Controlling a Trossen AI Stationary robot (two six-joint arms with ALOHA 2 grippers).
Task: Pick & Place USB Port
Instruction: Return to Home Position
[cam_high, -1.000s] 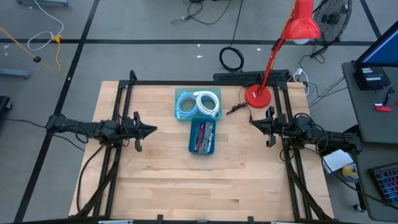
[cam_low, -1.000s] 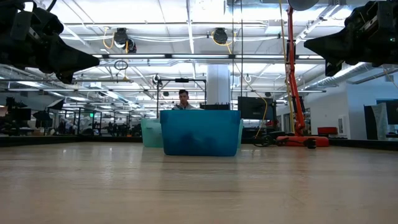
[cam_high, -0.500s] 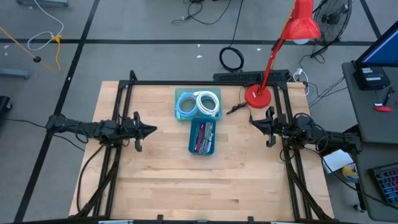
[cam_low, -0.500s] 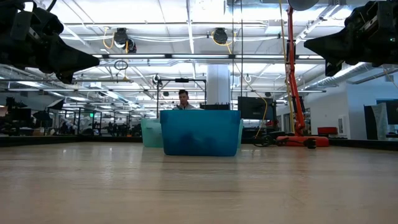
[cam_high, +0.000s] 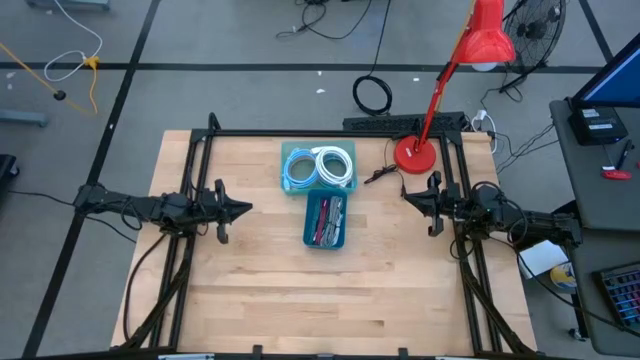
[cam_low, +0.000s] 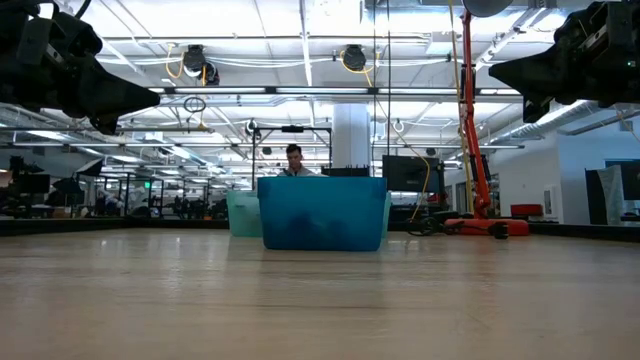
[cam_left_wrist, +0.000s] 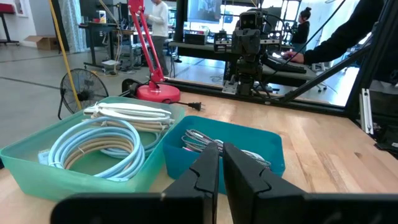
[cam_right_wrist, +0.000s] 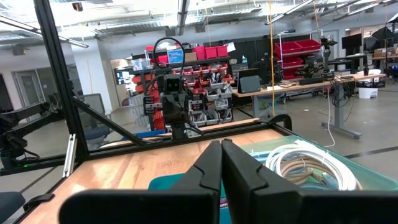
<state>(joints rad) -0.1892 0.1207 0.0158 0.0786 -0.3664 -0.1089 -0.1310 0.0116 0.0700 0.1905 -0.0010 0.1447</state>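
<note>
Two bins stand mid-table. The blue bin (cam_high: 325, 220) holds a tangle of thin dark, red and silver cables; I cannot single out a USB port among them. Behind it, the teal bin (cam_high: 318, 167) holds coils of white and light-blue cable (cam_left_wrist: 99, 140). My left gripper (cam_high: 248, 209) hovers shut at the table's left side, pointing level at the bins. My right gripper (cam_high: 404, 194) hovers shut at the right side, facing them. Both are well above the wood (cam_low: 150, 98), (cam_low: 495, 70), with nothing between their fingers (cam_left_wrist: 219, 168), (cam_right_wrist: 221, 163).
A red desk lamp has its base (cam_high: 413, 155) on the table's far right corner, with a black plug and cord (cam_high: 380, 174) beside it. Black frame rails (cam_high: 300, 133) run along the far edge and sides. A person (cam_low: 295, 158) is in the room beyond the bins.
</note>
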